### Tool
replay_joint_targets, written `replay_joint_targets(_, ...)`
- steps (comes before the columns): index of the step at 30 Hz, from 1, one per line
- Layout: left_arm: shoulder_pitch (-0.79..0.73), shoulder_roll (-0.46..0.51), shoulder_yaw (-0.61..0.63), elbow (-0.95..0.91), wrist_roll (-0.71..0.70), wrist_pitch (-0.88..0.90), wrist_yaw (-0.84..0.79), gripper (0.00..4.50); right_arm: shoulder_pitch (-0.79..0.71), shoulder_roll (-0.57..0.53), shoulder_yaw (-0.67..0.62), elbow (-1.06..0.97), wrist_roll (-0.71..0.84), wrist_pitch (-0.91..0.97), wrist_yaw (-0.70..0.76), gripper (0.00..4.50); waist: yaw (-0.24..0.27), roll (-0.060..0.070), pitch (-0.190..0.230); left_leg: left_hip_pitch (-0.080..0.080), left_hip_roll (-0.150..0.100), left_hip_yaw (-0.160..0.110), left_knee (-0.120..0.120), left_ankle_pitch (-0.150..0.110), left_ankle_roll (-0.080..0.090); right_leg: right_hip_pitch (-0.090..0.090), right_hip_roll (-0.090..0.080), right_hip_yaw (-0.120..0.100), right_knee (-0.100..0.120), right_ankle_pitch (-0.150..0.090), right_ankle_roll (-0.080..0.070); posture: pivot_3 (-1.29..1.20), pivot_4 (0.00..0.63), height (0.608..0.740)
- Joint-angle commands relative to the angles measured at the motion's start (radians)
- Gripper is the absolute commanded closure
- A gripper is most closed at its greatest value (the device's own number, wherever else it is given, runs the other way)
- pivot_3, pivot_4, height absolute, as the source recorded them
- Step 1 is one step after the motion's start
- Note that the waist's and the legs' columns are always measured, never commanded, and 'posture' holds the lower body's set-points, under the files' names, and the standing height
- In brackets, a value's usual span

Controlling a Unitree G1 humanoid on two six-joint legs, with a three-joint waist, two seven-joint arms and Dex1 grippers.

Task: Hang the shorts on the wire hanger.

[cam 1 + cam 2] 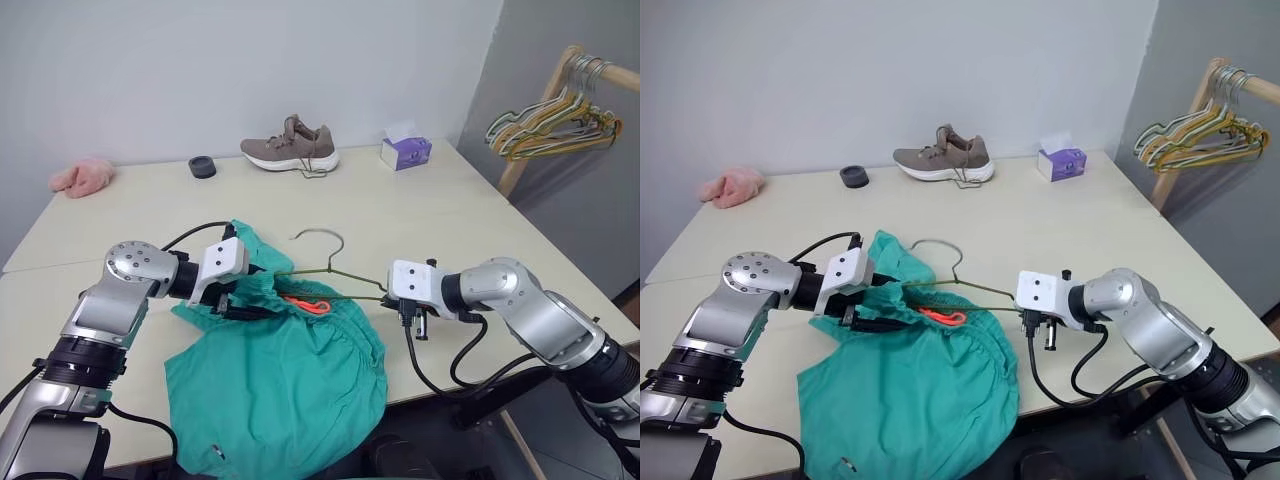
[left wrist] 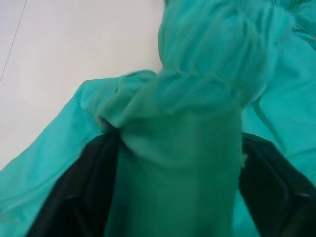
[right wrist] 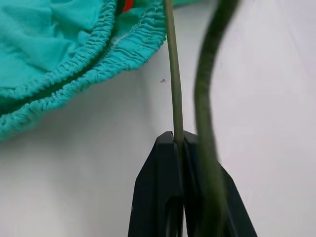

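You're mid-threading: right gripper (image 3: pixel 180 140) jaws clamp the wire hanger (image 1: pixel 345 281) at frame centre, left gripper (image 2: pixel 173 163) jaws straddle the shorts (image 1: pixel 285 385) waistband lower left on the bench (image 1: pixel 420 210); next, draw it along the wire.

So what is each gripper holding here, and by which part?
Right gripper pinches the hanger by a wire at its right end. Left gripper has the shorts' bunched waistband between its fingers.

Pale table (image 1: pixel 420 215), grey wall (image 1: pixel 200 60)
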Motion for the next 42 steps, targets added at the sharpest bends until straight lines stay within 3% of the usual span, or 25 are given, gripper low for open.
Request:
replay_joint_targets(1, -0.004, -0.007, 0.010, -0.021, -0.002, 0.000, 0.014, 2.44, -0.012, 0.004, -0.041, -0.052, -0.020, -0.084, 0.017, 4.50, -0.001, 0.000, 0.000, 0.000, 0.000, 0.000, 0.000, 0.000, 0.000, 0.000, 0.000, 0.000, 0.000, 0.000, 0.000, -0.21, 0.000, 0.740)
replay_joint_targets(7, 0.010, -0.008, 0.015, -0.040, -0.012, 0.012, 0.019, 4.27, -0.003, 0.017, -0.033, -0.042, -0.045, -0.163, 0.042, 4.50, 0.000, 0.000, 0.000, 0.000, 0.000, 0.000, 0.000, 0.000, 0.000, 0.000, 0.000, 0.000, 0.000, 0.000, 0.000, -0.20, 0.000, 0.740)
replay_joint_targets(10, 0.019, -0.004, 0.020, -0.047, -0.012, 0.014, 0.016, 4.42, 0.014, 0.000, -0.029, -0.013, -0.060, -0.239, 0.081, 4.50, 0.000, 0.000, 0.000, 0.000, 0.000, 0.000, 0.000, 0.000, 0.000, 0.000, 0.000, 0.000, 0.000, 0.001, -0.002, -0.20, 0.000, 0.740)
replay_joint_targets(14, 0.034, 0.007, 0.031, -0.056, -0.023, 0.037, 0.013, 4.48, 0.029, -0.052, -0.073, 0.112, -0.117, -0.412, 0.085, 3.36, 0.000, 0.000, 0.000, 0.000, 0.000, 0.000, 0.000, 0.000, 0.000, 0.000, 0.000, 0.000, 0.000, 0.001, -0.002, -0.19, 0.000, 0.740)
replay_joint_targets(18, 0.047, 0.008, 0.060, -0.059, -0.049, 0.073, 0.039, 4.50, 0.059, -0.151, -0.174, 0.189, -0.078, -0.459, 0.151, 2.01, 0.003, 0.000, 0.000, 0.000, -0.001, 0.000, 0.000, 0.000, 0.000, 0.001, 0.000, 0.000, 0.000, 0.001, -0.002, -0.19, 0.000, 0.740)
replay_joint_targets(21, 0.054, 0.003, 0.083, -0.065, -0.069, 0.104, 0.069, 4.50, 0.134, -0.216, -0.276, 0.106, 0.087, -0.252, 0.237, 0.83, 0.004, 0.000, 0.000, 0.000, -0.001, 0.000, 0.000, 0.000, 0.000, 0.001, -0.001, -0.001, 0.000, 0.001, -0.002, -0.20, 0.000, 0.740)
replay_joint_targets(24, 0.058, -0.001, 0.088, -0.071, -0.070, 0.111, 0.083, 4.50, 0.215, -0.173, -0.358, -0.063, 0.291, 0.043, 0.202, 0.04, 0.002, 0.000, 0.000, 0.000, 0.000, -0.002, 0.000, 0.000, 0.000, 0.001, -0.001, -0.002, 0.001, 0.001, -0.003, -0.20, 0.000, 0.740)
replay_joint_targets(28, 0.051, -0.009, 0.084, -0.077, -0.071, 0.116, 0.094, 4.50, 0.287, -0.010, -0.383, -0.220, 0.440, 0.357, 0.023, 0.04, -0.004, 0.000, -0.001, 0.003, 0.001, -0.002, 0.000, 0.000, 0.000, 0.003, 0.001, -0.001, 0.003, 0.000, 0.000, -0.20, 0.000, 0.740)
replay_joint_targets(32, 0.036, -0.014, 0.081, -0.085, -0.074, 0.122, 0.094, 4.50, 0.346, 0.135, -0.339, -0.248, 0.455, 0.503, -0.136, 0.04, 0.002, 0.000, -0.001, 0.003, 0.001, -0.002, 0.005, 0.000, 0.000, 0.004, 0.001, -0.001, 0.007, -0.001, 0.002, -0.20, 0.000, 0.740)
replay_joint_targets(40, 0.009, -0.021, 0.077, -0.061, -0.062, 0.106, 0.096, 4.50, 0.338, 0.277, -0.262, -0.196, 0.462, 0.573, -0.255, 0.04, 0.003, 0.000, -0.001, 0.002, 0.001, -0.001, 0.010, 0.000, 0.000, 0.005, 0.002, 0.000, 0.006, -0.001, 0.003, -0.20, 0.000, 0.740)
replay_joint_targets(42, 0.007, -0.021, 0.079, -0.058, -0.059, 0.103, 0.100, 4.50, 0.335, 0.302, -0.255, -0.175, 0.447, 0.556, -0.289, 0.40, 0.003, 0.000, -0.001, 0.002, 0.001, -0.001, 0.010, 0.000, 0.000, 0.005, 0.002, 0.000, 0.006, -0.001, 0.003, -0.19, 0.000, 0.740)
